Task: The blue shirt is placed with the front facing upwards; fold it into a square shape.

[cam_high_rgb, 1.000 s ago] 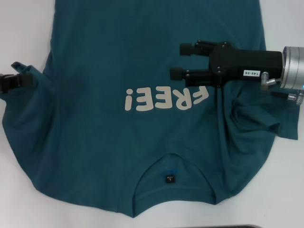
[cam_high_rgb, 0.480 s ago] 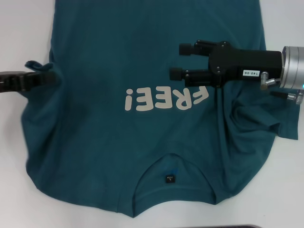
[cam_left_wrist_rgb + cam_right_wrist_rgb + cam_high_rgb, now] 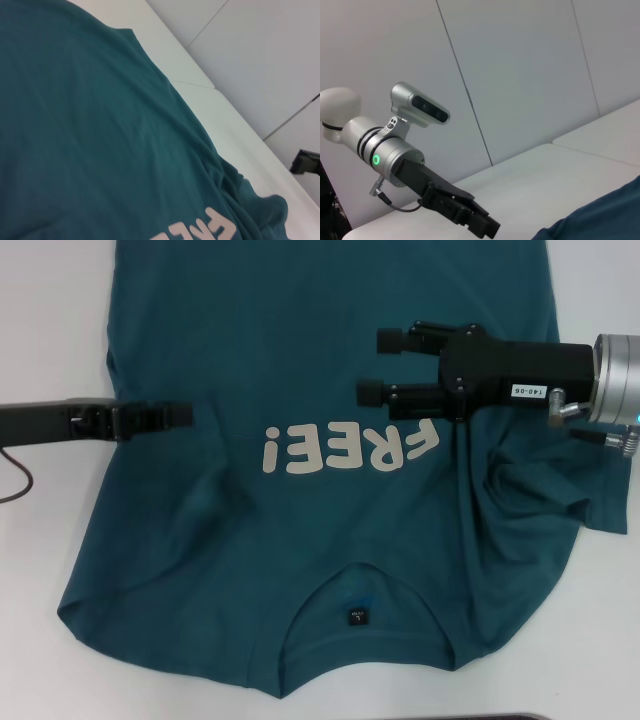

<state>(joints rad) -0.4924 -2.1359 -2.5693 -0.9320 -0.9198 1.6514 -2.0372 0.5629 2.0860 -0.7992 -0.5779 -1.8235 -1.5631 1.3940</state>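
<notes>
Teal cotton covers most of the white table (image 3: 40,320): the blue shirt (image 3: 250,350) lies face up, its white "FREE!" lettering (image 3: 350,448) across the middle and the collar with its small dark neck label (image 3: 358,617) at the near edge. On the robot's left side the sleeve is turned in over the body, leaving a soft slanting ridge below the left gripper (image 3: 175,416). That gripper hangs over the left part of the chest, just beside the lettering; I cannot tell whether its fingers are together or apart, or whether any cloth is pinched in them. The right gripper (image 3: 375,365) hovers above the chest near the end of the lettering with its fingers apart and nothing between them. Below it the right sleeve (image 3: 545,495) sits bunched in a wrinkled heap.

The main risk, as I judge it, is crookedness. The left fold looks curved, not straight, so later folds stacked on it would likely give a lopsided shape instead of a square. If the left gripper does carry cloth and pulls away, it could drag the turned-in sleeve open again. The crumpled right sleeve, if folded over without smoothing, would probably trap a lump inside.
</notes>
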